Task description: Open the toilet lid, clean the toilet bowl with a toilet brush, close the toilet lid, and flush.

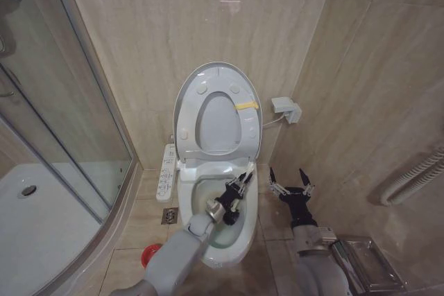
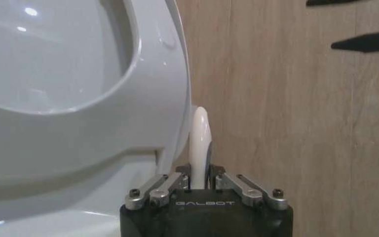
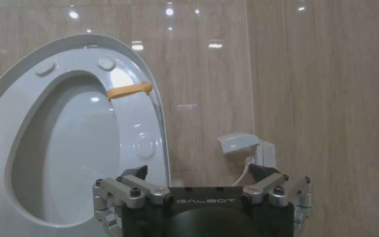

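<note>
A: Start at the left pincer (image 1: 239, 186). What has it got?

B: It is clamped on the thin white handle of the toilet brush (image 2: 199, 143), above the toilet bowl (image 1: 251, 230), which sits on the floor against the wall. The brush head I cannot make out.

A: And the grip?

B: Narrow, on a slim smooth stick. My worry is that scrubbing pressure twists the handle between the fingers, so it slips or drops into the bowl.

A: Anything just around it?

B: The toilet lid (image 1: 187, 102) and the seat stand upright right behind. A stroke carried too far back could knock them forward onto the arm.

A: The other arm?

B: The right pincer (image 1: 290, 184) hangs spread wide and empty beside the bowl, near the wall; a sideways sweep of the left arm could clip it.
</note>
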You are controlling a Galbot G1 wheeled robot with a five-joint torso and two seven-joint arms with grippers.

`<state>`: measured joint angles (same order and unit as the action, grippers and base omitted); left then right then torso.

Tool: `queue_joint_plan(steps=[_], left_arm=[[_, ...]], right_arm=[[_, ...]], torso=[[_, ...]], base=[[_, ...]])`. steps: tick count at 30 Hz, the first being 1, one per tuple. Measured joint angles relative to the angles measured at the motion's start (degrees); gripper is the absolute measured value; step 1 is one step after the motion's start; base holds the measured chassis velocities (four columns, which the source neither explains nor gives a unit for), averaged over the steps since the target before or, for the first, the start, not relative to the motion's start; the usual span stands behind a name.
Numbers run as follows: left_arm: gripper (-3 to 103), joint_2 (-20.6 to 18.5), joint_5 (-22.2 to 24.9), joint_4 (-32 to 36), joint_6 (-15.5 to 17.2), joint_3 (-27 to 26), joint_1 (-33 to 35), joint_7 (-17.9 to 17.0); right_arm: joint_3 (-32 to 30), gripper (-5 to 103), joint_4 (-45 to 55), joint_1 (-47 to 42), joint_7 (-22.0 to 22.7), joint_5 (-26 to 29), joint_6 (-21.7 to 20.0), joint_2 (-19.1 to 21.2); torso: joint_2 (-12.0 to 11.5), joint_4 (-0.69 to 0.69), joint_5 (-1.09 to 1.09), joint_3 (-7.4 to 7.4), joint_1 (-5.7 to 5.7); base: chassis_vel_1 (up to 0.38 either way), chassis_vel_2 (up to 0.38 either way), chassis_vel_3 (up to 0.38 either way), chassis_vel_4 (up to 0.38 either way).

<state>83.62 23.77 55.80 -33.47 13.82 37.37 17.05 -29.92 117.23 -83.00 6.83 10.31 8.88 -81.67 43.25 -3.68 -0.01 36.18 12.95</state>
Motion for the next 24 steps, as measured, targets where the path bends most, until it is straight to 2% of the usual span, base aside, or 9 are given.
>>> queue_joint_plan(steps=[3, 7, 24], left_arm=[[18, -3.9, -0.6, 4.6, 0.7, -1.4, 2.6, 0.0], [18, -6.9, -1.1, 7.3, 0.8, -3.6, 4.9, 0.0], [18, -11.6, -2.1, 14.3, 0.6, -7.6, 13.5, -1.2]], right_arm=[[0.0, 100, 0.0, 0.0, 0.0, 0.0, 0.0, 0.0], [0.0, 100, 0.0, 0.0, 0.0, 0.0, 0.0, 0.0], [0.0, 100, 0.0, 0.0, 0.0, 0.0, 0.0, 0.0]], torso=[[0.0, 0.03, 0.01, 0.00, 0.00], [0.0, 0.04, 0.00, 0.00, 0.00], [0.0, 0.01, 0.01, 0.00, 0.00]], base=[[0.000, 0.000, 0.000, 0.000], [0.000, 0.000, 0.000, 0.000], [0.000, 0.000, 0.000, 0.000]])
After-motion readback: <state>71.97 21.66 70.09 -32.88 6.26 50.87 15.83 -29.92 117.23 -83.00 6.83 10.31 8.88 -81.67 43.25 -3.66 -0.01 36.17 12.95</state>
